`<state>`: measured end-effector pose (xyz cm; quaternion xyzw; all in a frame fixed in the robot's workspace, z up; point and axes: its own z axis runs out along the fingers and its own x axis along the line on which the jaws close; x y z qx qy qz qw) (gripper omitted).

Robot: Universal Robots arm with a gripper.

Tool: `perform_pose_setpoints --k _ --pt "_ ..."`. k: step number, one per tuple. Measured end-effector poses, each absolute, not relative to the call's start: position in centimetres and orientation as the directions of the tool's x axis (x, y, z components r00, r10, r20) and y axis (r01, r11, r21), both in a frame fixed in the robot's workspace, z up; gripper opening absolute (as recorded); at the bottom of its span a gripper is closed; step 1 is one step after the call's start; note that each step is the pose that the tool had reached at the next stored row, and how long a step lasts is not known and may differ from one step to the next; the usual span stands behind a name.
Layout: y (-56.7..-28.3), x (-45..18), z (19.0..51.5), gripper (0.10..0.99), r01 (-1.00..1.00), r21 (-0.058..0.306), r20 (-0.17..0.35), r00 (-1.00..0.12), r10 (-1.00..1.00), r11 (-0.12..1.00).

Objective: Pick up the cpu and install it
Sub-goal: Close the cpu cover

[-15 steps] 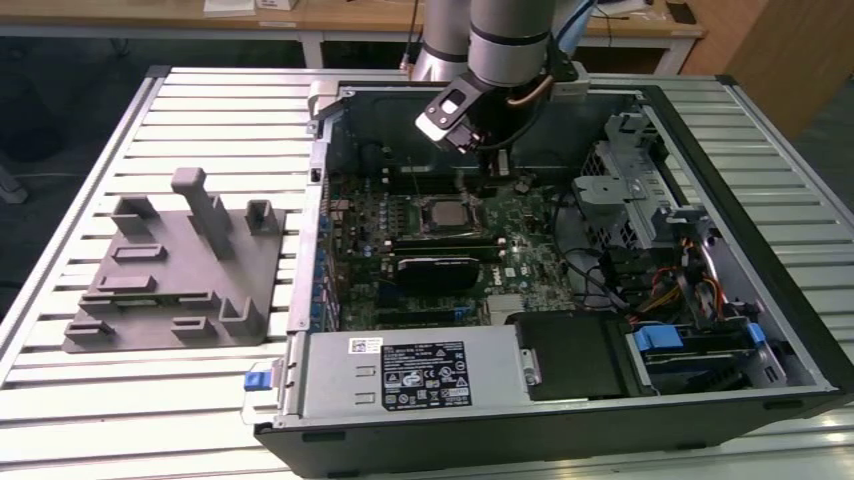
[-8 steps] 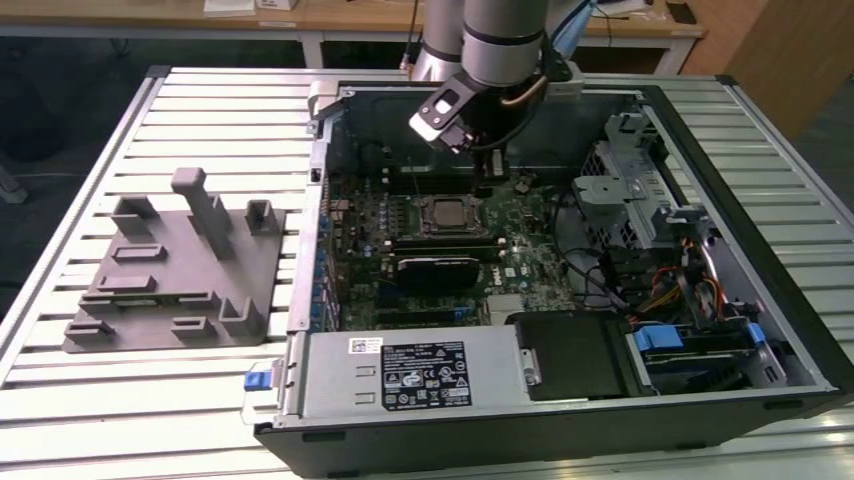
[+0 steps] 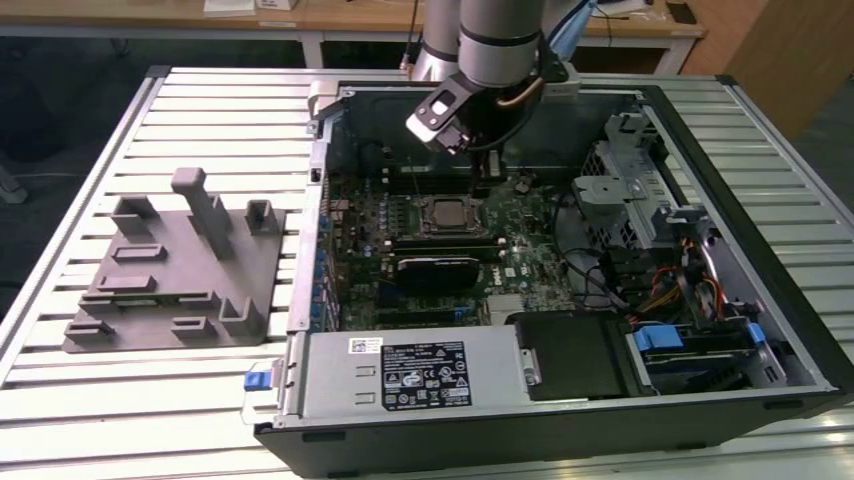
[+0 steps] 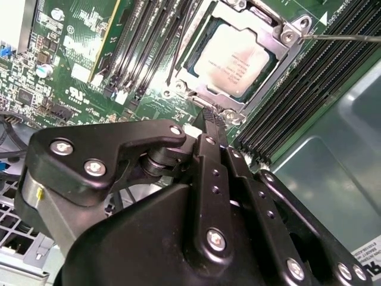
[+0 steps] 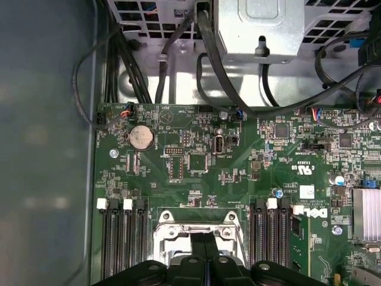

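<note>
The one hand (image 4: 213, 117) on the arm had its two fingers (image 4: 208, 170) pressed together, with nothing pinched between them. Its tip hung at the edge of the socket (image 4: 287, 34); I could not tell whether it touched the metal there. The single cpu (image 4: 234, 58) lay flat inside that socket, pale silver top upward, framed on all sides by the socket's metal bracket. Two banks of dark memory slots (image 4: 324, 83) ran alongside the socket, one bank on each side of it. Farther across the green motherboard (image 5: 238, 179) from the socket sat one round coin cell (image 5: 141, 138). The socket itself lay deep within one open computer case (image 3: 534, 440). Well apart from the socket, outside the case on the exterior view's left, one grey fixture (image 3: 167, 270) stood on the slatted worktop (image 3: 134, 420).
</note>
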<state>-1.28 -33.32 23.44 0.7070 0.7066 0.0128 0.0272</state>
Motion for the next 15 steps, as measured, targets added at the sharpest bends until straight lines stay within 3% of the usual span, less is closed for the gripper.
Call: perform_pose_setpoints --k 15 --pt "-33.3 -2.6 23.0 0.106 0.998 0.057 -0.029 0.001 1.000 0.001"
